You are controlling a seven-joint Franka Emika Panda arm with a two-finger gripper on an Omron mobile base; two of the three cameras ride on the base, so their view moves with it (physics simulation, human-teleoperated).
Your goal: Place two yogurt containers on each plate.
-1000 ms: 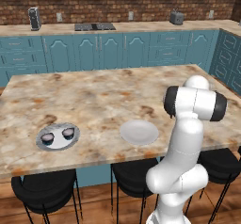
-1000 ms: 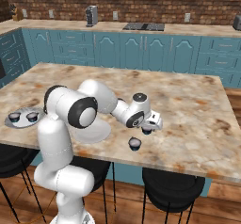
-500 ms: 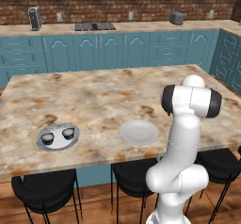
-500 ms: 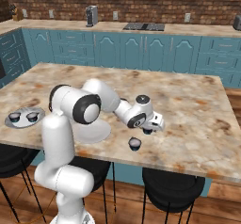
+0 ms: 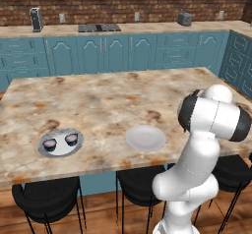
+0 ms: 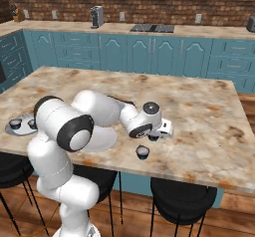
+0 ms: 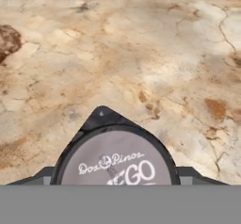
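- The gripper (image 6: 154, 137) sits low over the marble island counter (image 6: 209, 111), near its near edge. Seen from the hand, a yogurt cup (image 7: 116, 164) with a pale printed lid lies right between the two dark fingertips (image 7: 186, 172), which hug its sides; the jaws look clamped on it, though the contact itself is cut off at the bottom of that view.
- From the right base camera, that held cup is mostly hidden under the hand, so I cannot tell whether it is lifted clear or touching the counter.
- Just nearer than the gripper, a second loose yogurt cup (image 6: 142, 152) stands upright on the counter, apart from the hand.
- To the left of both lies the bare plate (image 5: 145, 138), near the front edge, with nothing on it.
- Well to the left again, the other plate (image 5: 60, 150) carries two cups (image 5: 49, 144) (image 5: 71, 139) side by side, so that half of the job reads as done.
- My judgement: the step in hand is picking up the third cup for the bare plate.
- The next move calls for a lift high enough to clear the loose cup, a carry to the left, and a set-down to one side of the plate's middle, leaving room for the fourth cup.
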